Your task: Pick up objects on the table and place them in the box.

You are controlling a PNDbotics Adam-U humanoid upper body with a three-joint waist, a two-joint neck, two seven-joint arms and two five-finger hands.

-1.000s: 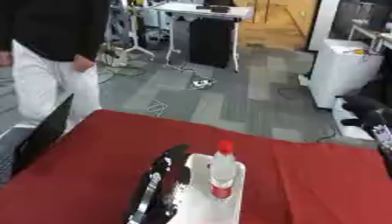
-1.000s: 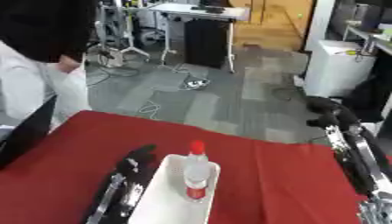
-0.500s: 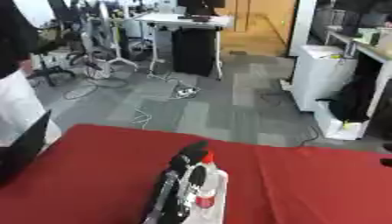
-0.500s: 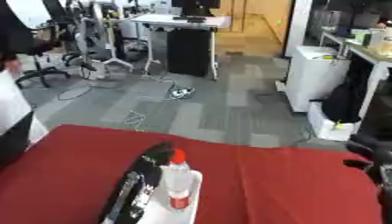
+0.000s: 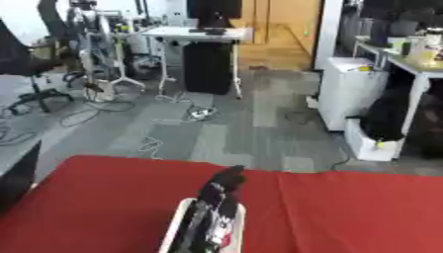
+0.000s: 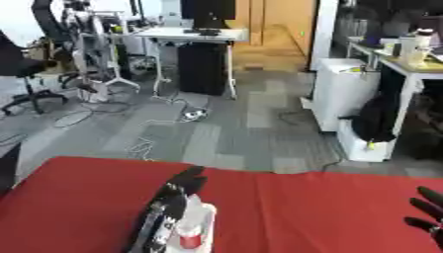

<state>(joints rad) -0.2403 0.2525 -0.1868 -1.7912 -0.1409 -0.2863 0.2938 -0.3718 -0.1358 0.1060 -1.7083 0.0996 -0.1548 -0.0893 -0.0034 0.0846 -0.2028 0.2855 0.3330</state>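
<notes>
Left eye view: a counter point(image 5: 104, 197) draped in red cloth fills the lower part of the picture. The left hand point(image 5: 216, 202) reaches over a shallow white box point(image 5: 176, 228) near the bottom edge, fingers pointing away toward the far side of the counter. A clear bottle with a red label point(image 5: 227, 232) stands in the box, just beside and partly under the hand. Whether the fingers are curled round the bottle or merely stretched over it cannot be told.

Right eye view: the same hand is just left of the bottle in the box, with the red label showing at the bottom edge. The right hand point(image 6: 427, 212) shows at the right edge above the counter, its dark fingers spread apart and holding nothing.
</notes>
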